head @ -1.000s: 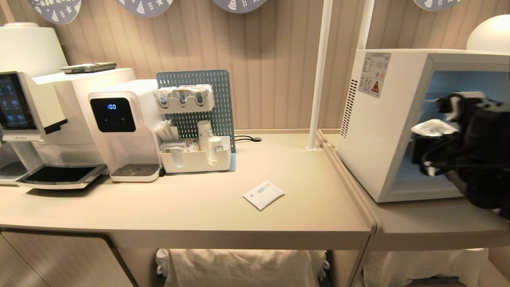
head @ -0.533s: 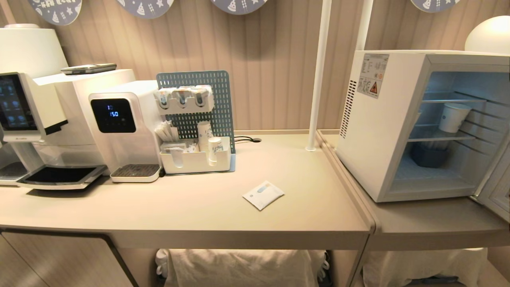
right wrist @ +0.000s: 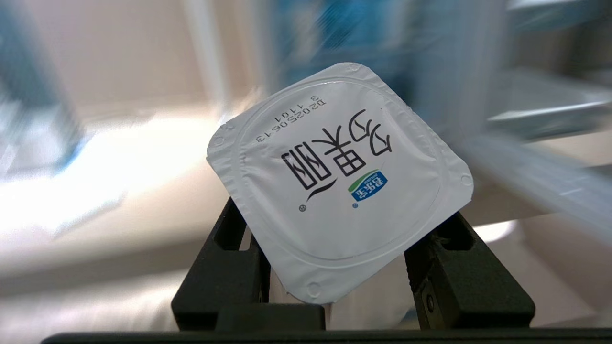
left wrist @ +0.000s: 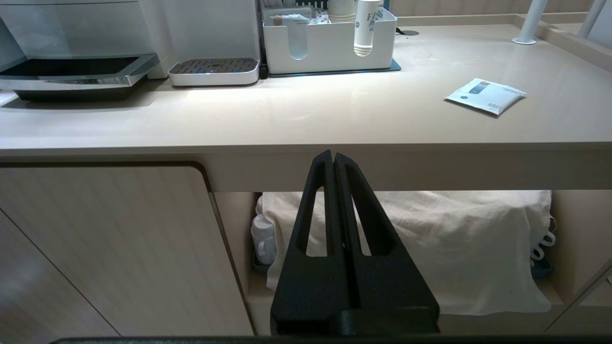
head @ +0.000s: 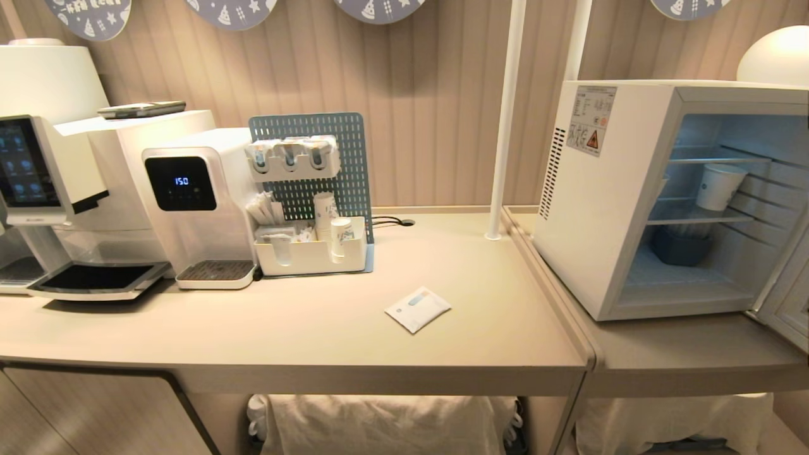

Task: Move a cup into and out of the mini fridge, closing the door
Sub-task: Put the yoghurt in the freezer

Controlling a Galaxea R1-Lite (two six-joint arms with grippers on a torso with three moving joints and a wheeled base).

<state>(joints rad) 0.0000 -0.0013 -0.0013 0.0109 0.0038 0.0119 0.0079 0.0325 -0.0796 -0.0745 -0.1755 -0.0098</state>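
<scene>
The right pincer (right wrist: pixel 337 267) clamps the cup (right wrist: pixel 338 184); the left pincer (left wrist: pixel 333 160), pressed together, hangs below the counter edge (left wrist: pixel 306 150).

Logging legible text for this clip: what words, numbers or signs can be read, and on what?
"150": display of the water dispenser.
"D20250613" over "3 1101": foil lid of the cup, above large Chinese characters and a blue-green logo.
Warning triangle: sticker on the mini fridge; its print too small.
Sachet: unreadable.
</scene>
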